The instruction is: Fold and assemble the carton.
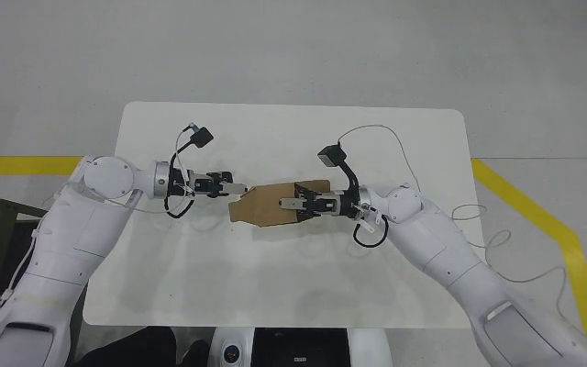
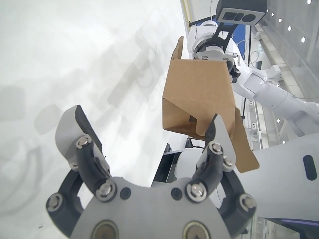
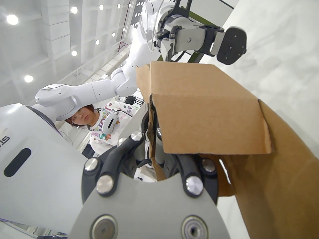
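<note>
Between the two tools, over the middle of the white rounded desk (image 1: pixel 385 275), is the brown cardboard carton (image 1: pixel 266 204), squared up into a box shape with flaps loose at both ends. At one end the right tool (image 1: pixel 292 203) is clamped on it. Seen from its own wrist, the right tool (image 3: pixel 154 138) pinches a thin cardboard wall edge-on. The rest of the carton (image 3: pixel 206 110) stretches away from it, and a wide loose flap (image 3: pixel 286 170) spreads just beside it. At the opposite end the left tool (image 1: pixel 240 188) stands spread wide and grips nothing. Seen from its own wrist, the left tool (image 2: pixel 147 114) faces the end of the carton (image 2: pixel 199 88). One ribbed pad (image 2: pixel 86 123) is well clear of the cardboard, while the other finger's tip lies just beside a folded-in end flap (image 2: pixel 179 115). I cannot tell whether that finger touches the cardboard, or whether the carton rests on the desk or is held above it.
</note>
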{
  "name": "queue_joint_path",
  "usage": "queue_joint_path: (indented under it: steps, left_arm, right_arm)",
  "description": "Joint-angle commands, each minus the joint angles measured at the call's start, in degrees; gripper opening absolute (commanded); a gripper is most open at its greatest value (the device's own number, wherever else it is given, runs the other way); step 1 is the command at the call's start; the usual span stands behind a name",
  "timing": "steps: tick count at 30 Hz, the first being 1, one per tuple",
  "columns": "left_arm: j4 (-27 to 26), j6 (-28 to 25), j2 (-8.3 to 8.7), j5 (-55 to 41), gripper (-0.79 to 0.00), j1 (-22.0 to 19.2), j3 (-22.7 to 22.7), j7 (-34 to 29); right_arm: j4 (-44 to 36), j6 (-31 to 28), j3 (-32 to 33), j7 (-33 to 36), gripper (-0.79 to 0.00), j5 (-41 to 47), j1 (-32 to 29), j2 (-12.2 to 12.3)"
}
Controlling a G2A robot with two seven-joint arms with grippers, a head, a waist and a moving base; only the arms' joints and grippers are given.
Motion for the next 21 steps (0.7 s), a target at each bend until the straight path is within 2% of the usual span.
queue_joint_path:
  steps: [1, 14, 21]
  left_arm:
    - [-0.6, 0.1, -0.06, 0.1, 0.000, 0.1, 0.2, 0.0]
    - [-1.6, 0.4, -0.36, 0.0, 0.000, -0.1, 0.9, 0.1]
    - [-0.6, 0.4, -0.28, -0.1, 0.000, -0.3, 0.2, 0.2]
  right_arm:
    - [-0.1, -0.1, -0.2, -0.1, -0.785, 0.1, 0.2, -0.1]
    - [0.4, -1.2, -2.2, -1.2, -0.785, 0.7, 1.3, -0.5]
    - [1.9, -2.4, -1.5, -2.4, -0.785, -0.3, 1.0, 0.2]
